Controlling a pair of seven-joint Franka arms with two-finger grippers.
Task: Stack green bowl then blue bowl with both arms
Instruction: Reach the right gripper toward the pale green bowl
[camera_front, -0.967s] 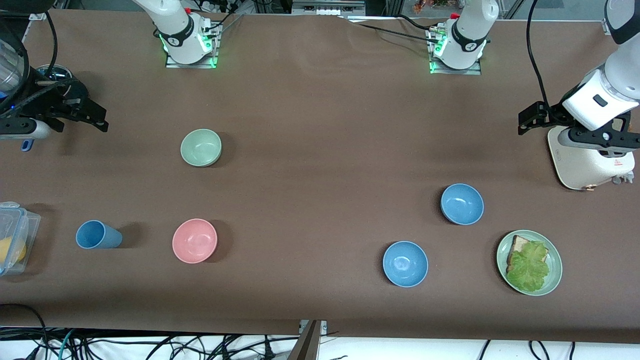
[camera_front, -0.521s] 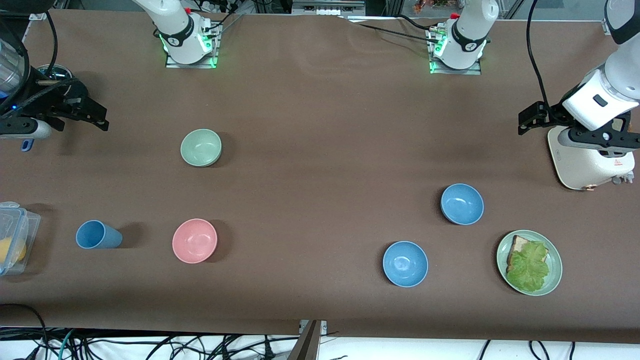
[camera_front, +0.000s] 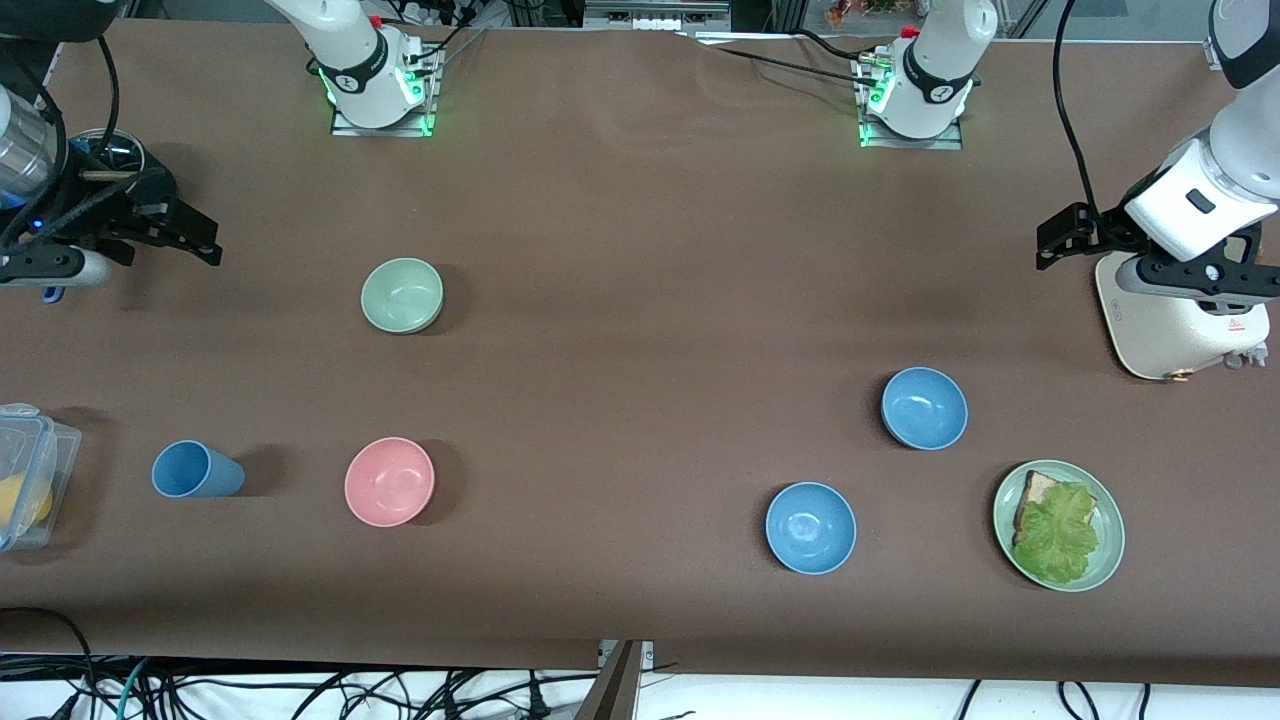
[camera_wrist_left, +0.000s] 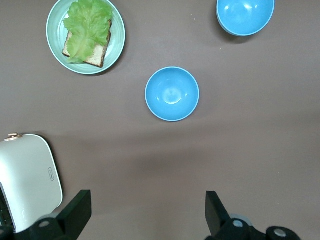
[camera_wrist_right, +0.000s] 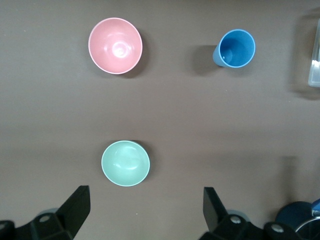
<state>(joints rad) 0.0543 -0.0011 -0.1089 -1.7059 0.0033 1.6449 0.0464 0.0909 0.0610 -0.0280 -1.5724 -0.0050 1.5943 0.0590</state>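
The pale green bowl (camera_front: 402, 295) sits upright on the brown table toward the right arm's end. In the right wrist view the green bowl (camera_wrist_right: 125, 163) lies just ahead of my open, empty right gripper (camera_wrist_right: 146, 210). In the front view that gripper (camera_front: 205, 243) hovers off to the side of the bowl, over the table's end. Two blue bowls (camera_front: 924, 408) (camera_front: 811, 527) sit toward the left arm's end. Both show in the left wrist view (camera_wrist_left: 172, 94) (camera_wrist_left: 245, 15). My left gripper (camera_front: 1050, 242) (camera_wrist_left: 148, 210) is open and empty, over the table beside a white appliance.
A pink bowl (camera_front: 389, 481) and a blue cup (camera_front: 195, 470) sit nearer the camera than the green bowl. A green plate (camera_front: 1108, 560) with bread and lettuce lies beside the blue bowls. A white appliance (camera_front: 1180, 320), a clear container (camera_front: 25, 475) and a dark round jar (camera_front: 105, 150) stand at the table's ends.
My right gripper has shifted slightly downward. The left arm and all bowls have not moved.
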